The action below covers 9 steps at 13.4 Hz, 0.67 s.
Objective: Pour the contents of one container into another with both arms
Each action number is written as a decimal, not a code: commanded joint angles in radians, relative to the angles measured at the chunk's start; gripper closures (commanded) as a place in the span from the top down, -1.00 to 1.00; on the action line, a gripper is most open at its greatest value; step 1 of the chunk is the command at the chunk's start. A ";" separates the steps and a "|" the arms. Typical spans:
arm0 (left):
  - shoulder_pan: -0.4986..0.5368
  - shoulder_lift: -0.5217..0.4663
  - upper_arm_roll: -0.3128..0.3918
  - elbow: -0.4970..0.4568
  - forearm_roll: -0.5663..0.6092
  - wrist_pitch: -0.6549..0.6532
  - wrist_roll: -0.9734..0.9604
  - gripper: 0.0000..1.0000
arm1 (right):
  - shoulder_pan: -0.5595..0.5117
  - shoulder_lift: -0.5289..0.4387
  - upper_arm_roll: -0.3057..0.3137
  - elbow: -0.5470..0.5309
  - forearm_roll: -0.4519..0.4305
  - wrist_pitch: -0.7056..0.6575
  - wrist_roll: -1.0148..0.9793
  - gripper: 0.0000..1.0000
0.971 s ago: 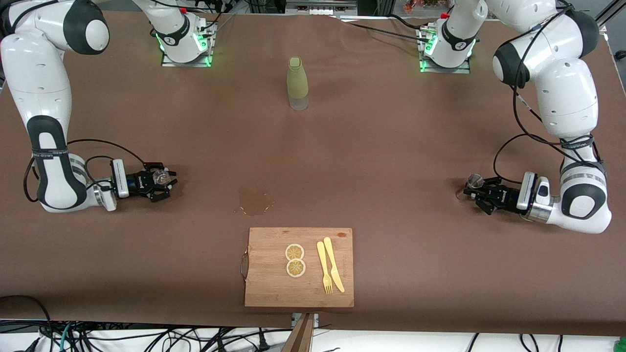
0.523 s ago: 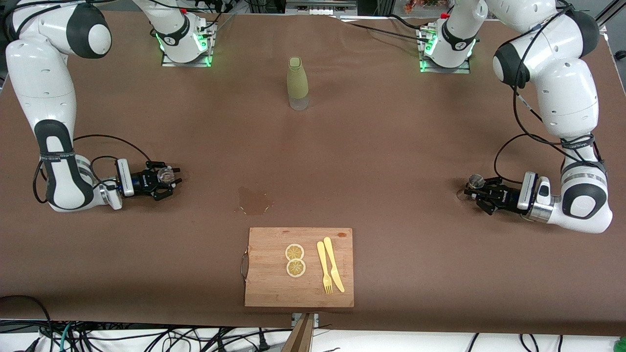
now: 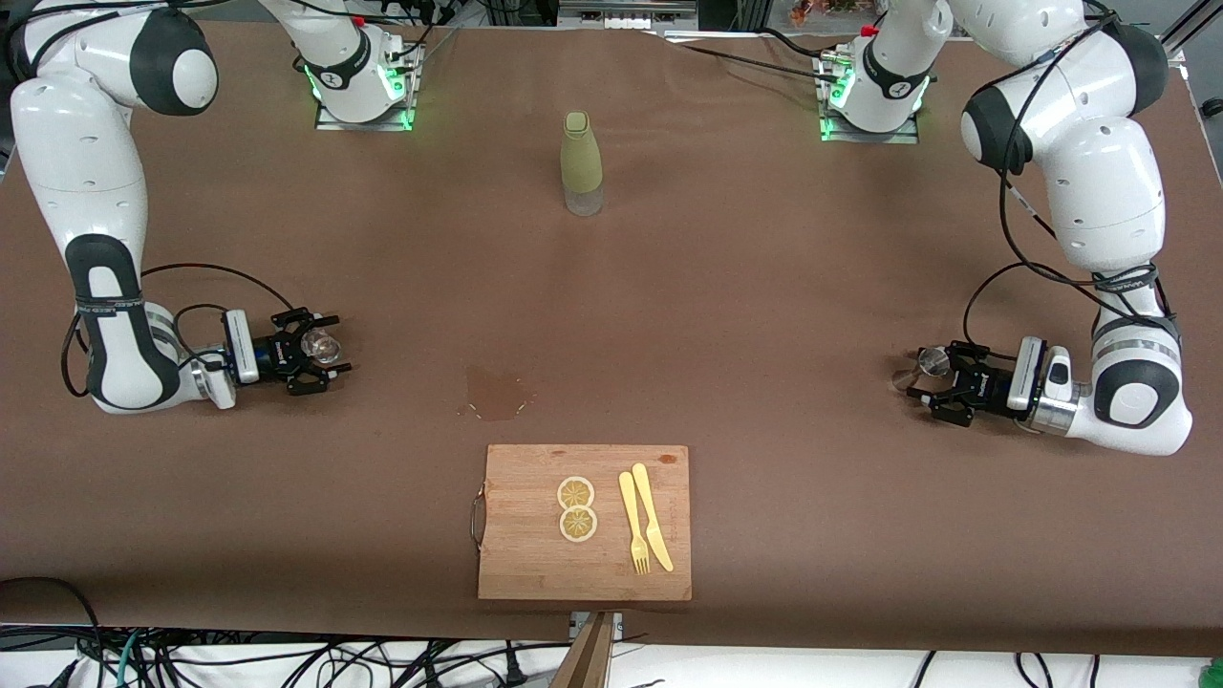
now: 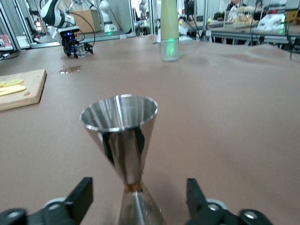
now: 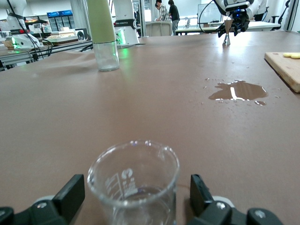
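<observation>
Nearest the front camera, a wooden cutting board (image 3: pixel 585 522) lies on the brown desk (image 3: pixel 745 287), carrying 2 lemon slices (image 3: pixel 576 507) and a yellow fork (image 3: pixel 633 524) and knife (image 3: pixel 653 517) side by side. Just farther from the camera than the board, a small puddle (image 3: pixel 497 393) wets the desk.

Farther on, at the left arm's end of the desk, the left claw (image 3: pixel 925 376) sits low at the desk with its fingers (image 4: pixel 79 200) spread apart on either side of the silver jigger (image 4: pixel 123 140). The jigger stands upright on the desk between them, and neither finger touches it.

At the right arm's end, the right claw (image 3: pixel 323 352) is likewise low, and its fingers (image 5: pixel 70 196) stand apart around the clear glass cup (image 5: pixel 133 183). The cup stands upright on the desk with gaps on both sides and a little liquid in its bottom.

Farthest from the camera, between the 2 bases, stands the tall olive-green bottle (image 3: pixel 581 163).
</observation>
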 commanded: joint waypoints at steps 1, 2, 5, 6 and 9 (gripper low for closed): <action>0.023 -0.091 0.013 -0.018 0.042 0.065 0.154 1.00 | -0.003 0.010 -0.036 0.038 -0.012 -0.012 0.011 1.00; 0.028 -0.149 0.012 -0.019 0.080 0.116 0.139 1.00 | -0.003 0.010 -0.045 0.050 -0.012 -0.018 0.014 1.00; 0.033 -0.344 -0.011 -0.029 0.196 0.317 0.027 1.00 | -0.003 0.005 -0.089 0.075 -0.008 -0.030 0.059 1.00; 0.022 -0.402 -0.020 -0.029 0.303 0.381 -0.008 1.00 | -0.004 0.004 -0.102 0.096 -0.007 -0.033 0.092 1.00; -0.007 -0.569 -0.057 -0.031 0.511 0.411 -0.266 1.00 | -0.006 -0.005 -0.133 0.199 -0.007 -0.079 0.254 1.00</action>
